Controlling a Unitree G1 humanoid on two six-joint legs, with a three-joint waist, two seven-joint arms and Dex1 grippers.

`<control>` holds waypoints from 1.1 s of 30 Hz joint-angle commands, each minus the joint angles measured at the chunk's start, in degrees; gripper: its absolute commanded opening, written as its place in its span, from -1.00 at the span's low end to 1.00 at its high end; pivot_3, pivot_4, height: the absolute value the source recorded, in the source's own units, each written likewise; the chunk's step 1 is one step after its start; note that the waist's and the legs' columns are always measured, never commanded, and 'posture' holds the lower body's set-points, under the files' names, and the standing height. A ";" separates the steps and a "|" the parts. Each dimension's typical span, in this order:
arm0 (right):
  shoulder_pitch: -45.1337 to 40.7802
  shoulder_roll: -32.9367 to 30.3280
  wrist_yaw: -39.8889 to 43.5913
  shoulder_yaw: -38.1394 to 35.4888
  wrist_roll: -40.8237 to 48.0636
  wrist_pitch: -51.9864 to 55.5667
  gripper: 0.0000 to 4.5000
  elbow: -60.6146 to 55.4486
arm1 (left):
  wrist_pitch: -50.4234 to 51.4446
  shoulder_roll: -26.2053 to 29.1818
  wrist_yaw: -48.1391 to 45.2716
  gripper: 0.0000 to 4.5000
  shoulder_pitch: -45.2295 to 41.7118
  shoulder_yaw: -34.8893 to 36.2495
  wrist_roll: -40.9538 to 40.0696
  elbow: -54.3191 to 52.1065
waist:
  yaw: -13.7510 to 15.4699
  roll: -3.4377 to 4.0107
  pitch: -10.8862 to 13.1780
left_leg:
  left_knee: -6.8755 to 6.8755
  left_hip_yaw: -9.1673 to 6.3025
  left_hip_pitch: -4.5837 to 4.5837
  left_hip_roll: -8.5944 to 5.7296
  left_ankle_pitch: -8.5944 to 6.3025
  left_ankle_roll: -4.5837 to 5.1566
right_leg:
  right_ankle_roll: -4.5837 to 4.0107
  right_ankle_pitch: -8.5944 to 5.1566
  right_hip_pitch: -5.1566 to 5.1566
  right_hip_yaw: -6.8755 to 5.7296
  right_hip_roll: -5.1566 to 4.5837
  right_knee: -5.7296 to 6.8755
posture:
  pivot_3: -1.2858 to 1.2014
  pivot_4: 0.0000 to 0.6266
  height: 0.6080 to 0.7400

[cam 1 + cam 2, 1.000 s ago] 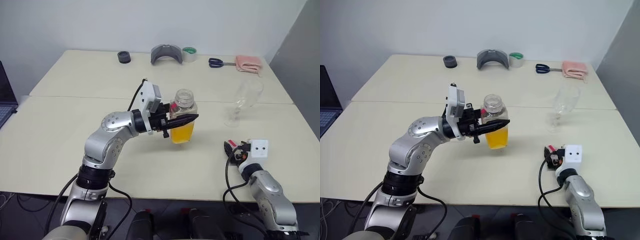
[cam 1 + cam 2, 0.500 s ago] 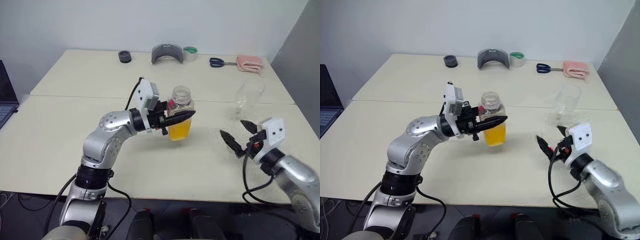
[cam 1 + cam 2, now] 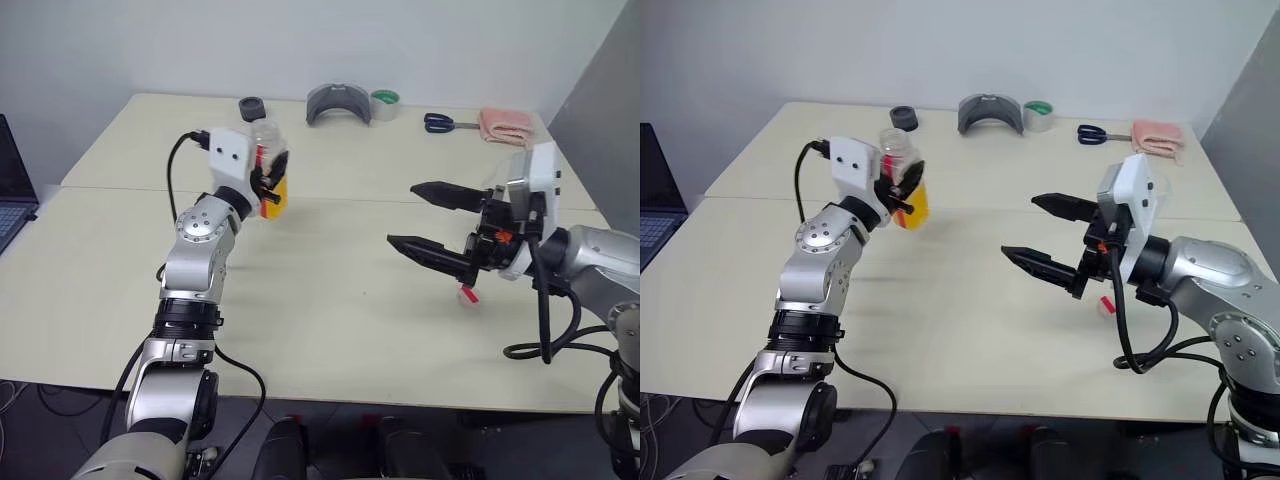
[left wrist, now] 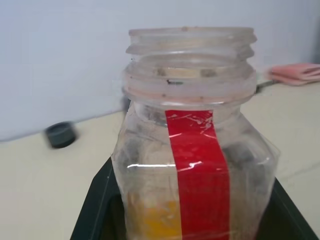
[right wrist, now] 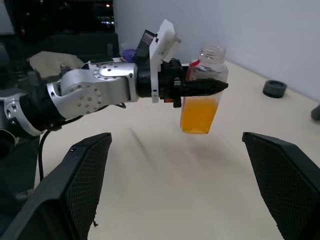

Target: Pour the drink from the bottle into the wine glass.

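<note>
Carried leftward, the uncapped, red-striped bottle [image 3: 268,165] stays pinched in the left hand [image 3: 272,180]; right hand [image 3: 428,218] spread.

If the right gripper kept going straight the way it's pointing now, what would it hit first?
Most likely the bottle, held off the table in the left gripper. In the right wrist view it sits between the right gripper's open fingers, with nothing nearer in that line. How far off is unclear.
</note>
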 commanded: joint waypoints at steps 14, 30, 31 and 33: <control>-2.65 4.39 -0.43 4.53 -3.74 -2.06 0.99 -0.04 | -20.37 -0.02 1.30 -0.21 -0.87 6.53 -0.48 18.76 | 0.05 0.00 -0.01 | 0.03 -0.16 -0.04 -0.20 0.01 0.00 | 0.00 0.00 0.01 -0.24 -0.06 0.04 | 0.03 -0.52 1.00; -1.90 5.02 -1.88 4.43 -4.96 -1.84 1.00 -0.36 | -21.04 0.29 -1.58 0.98 -1.18 6.96 -0.60 25.05 | 0.01 -0.01 -0.02 | 0.08 -0.21 -0.04 -0.25 0.02 0.02 | 0.00 0.00 0.03 -0.29 -0.07 0.14 | 0.03 -0.52 1.00; -1.62 4.97 -1.96 4.30 -4.93 -1.86 1.00 -0.53 | -20.59 0.36 -1.39 0.99 -0.53 6.90 -0.46 24.30 | 0.01 -0.01 -0.02 | 0.08 -0.21 -0.04 -0.25 0.02 0.02 | 0.00 0.00 0.03 -0.29 -0.07 0.15 | 0.03 -0.52 1.00; -0.86 4.90 -2.28 3.97 -4.82 -1.85 1.00 -0.90 | -19.50 0.40 -0.63 0.99 1.24 6.92 -0.23 22.06 | -0.03 -0.01 -0.02 | 0.08 -0.22 -0.04 -0.25 0.02 0.02 | 0.00 0.00 0.03 -0.29 -0.07 0.16 | 0.03 -0.52 1.00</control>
